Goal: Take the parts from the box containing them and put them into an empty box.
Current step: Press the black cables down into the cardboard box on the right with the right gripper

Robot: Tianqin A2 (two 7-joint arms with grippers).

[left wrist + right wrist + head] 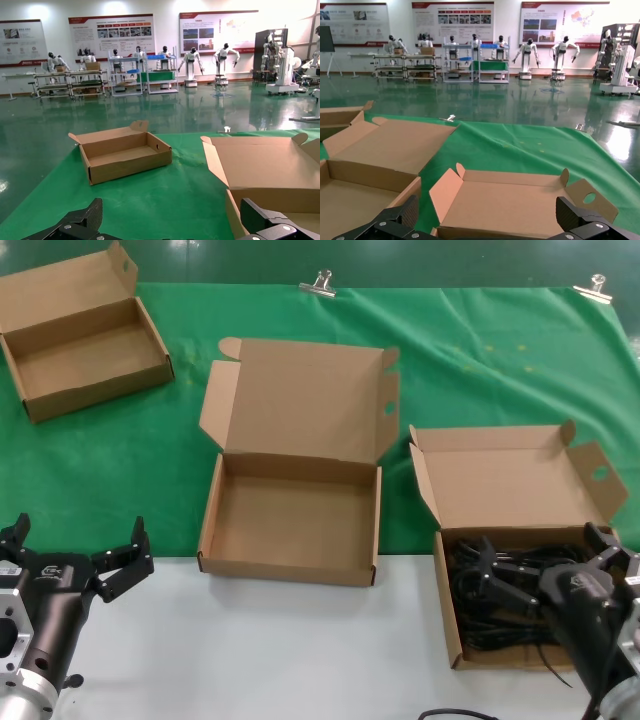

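Observation:
The black coiled cords (pixel 497 612) lie in the low brown box (pixel 446 600) at the right, whose lid (pixel 510 480) with ear flaps stands open. My right gripper (pixel 545 550) is open and hovers just over the cords, holding nothing. In the right wrist view its fingers (pixel 487 222) frame that lid (pixel 515 200), and the cords are hidden. The largest box (pixel 290 525), empty with a tall lid, sits in the middle. My left gripper (pixel 78 545) is open and empty at the front left, near that box's left wall. It also shows in the left wrist view (pixel 172 227).
A small plain empty box (pixel 85 335) lies at an angle at the back left and shows in the left wrist view (pixel 125 155). Two metal clips (pixel 318 283) hold the green cloth at the back edge. White tabletop (pixel 280 650) runs along the front.

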